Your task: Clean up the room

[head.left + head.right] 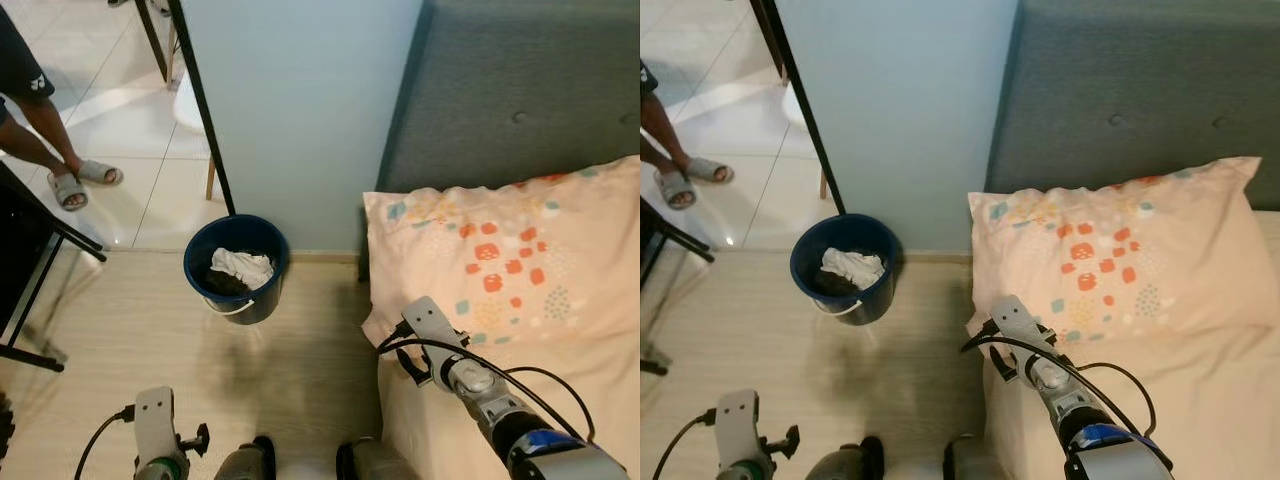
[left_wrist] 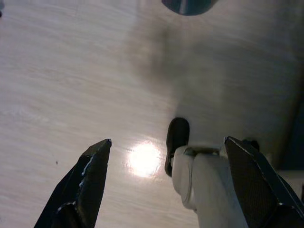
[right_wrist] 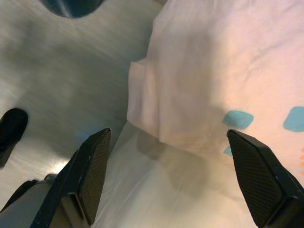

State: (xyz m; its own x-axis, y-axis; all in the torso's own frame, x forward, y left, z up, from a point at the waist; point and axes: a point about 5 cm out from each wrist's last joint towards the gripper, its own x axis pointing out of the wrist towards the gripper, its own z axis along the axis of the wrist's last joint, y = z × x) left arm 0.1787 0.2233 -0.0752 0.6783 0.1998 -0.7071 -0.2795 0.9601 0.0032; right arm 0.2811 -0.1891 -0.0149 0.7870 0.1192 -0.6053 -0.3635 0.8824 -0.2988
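Observation:
A dark blue bucket (image 1: 236, 265) stands on the wooden floor by the pale blue wall, with a white cloth (image 1: 243, 265) and something dark inside it. To its right a peach pillow (image 1: 510, 255) with coloured spots lies at the head of the bed (image 1: 600, 390). My right arm (image 1: 480, 390) reaches over the bed's near corner. The right gripper (image 3: 167, 134) is open above the pillow's corner (image 3: 156, 109) and the sheet, holding nothing. My left gripper (image 2: 168, 140) hangs open over bare floor, above my own leg and foot (image 2: 176, 135).
A grey padded headboard (image 1: 520, 90) rises behind the pillow. A person's legs in slippers (image 1: 70, 175) stand on the tiles at the far left. A black table frame (image 1: 35, 270) sits at the left edge, and a chair leg (image 1: 212, 180) behind the bucket.

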